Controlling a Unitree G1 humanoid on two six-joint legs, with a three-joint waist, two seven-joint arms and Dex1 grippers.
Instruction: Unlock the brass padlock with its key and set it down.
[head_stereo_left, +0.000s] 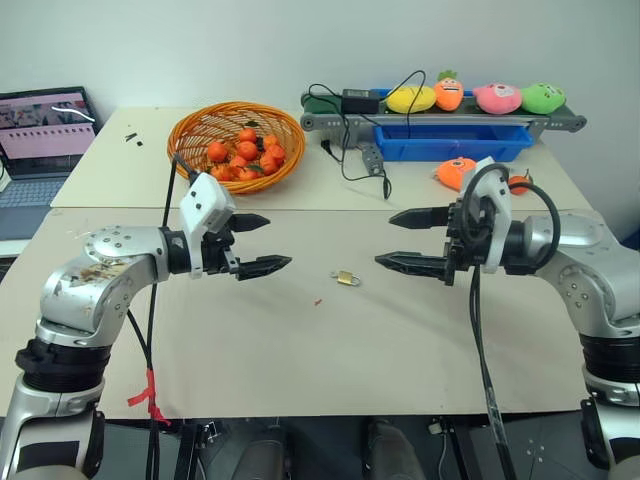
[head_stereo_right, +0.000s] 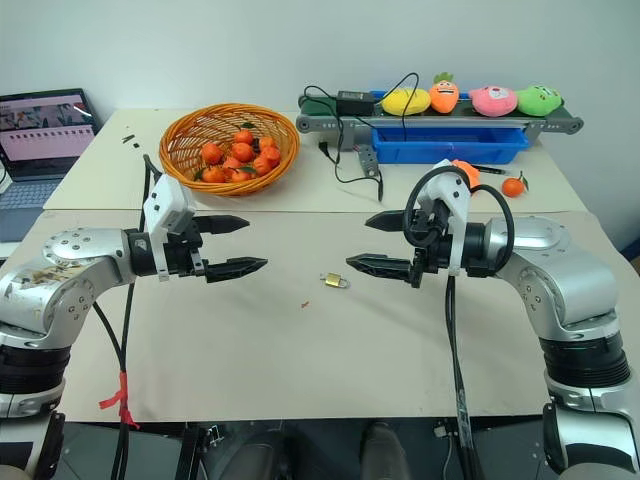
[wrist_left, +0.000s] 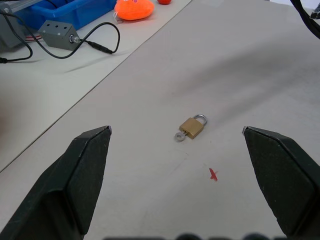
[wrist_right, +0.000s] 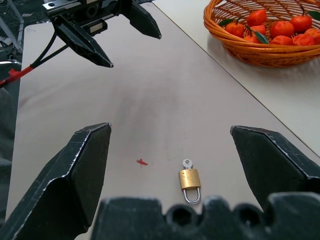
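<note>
The padlock (head_stereo_left: 347, 278) lies flat on the table (head_stereo_left: 400, 360), between the two grippers and below them, nothing touching it. The left gripper (head_stereo_left: 262, 244) hangs with its fingers spread wide and holds nothing; the right gripper (head_stereo_left: 410, 240) faces it, also spread wide and holding nothing. Both point inward, toward each other, tips well above the tabletop. The padlock sits a touch right of the midpoint, so the right gripper looks the nearer one, though not by much. Its long axis runs roughly left to right across the table: the key (wrist_left: 179, 137) sticks out of the body on the left end, the shackle (wrist_left: 200, 119) is on the right end. My read: the shackle end faces the right arm and the key end the left, so each has to drop down and inward to reach its end.
</note>
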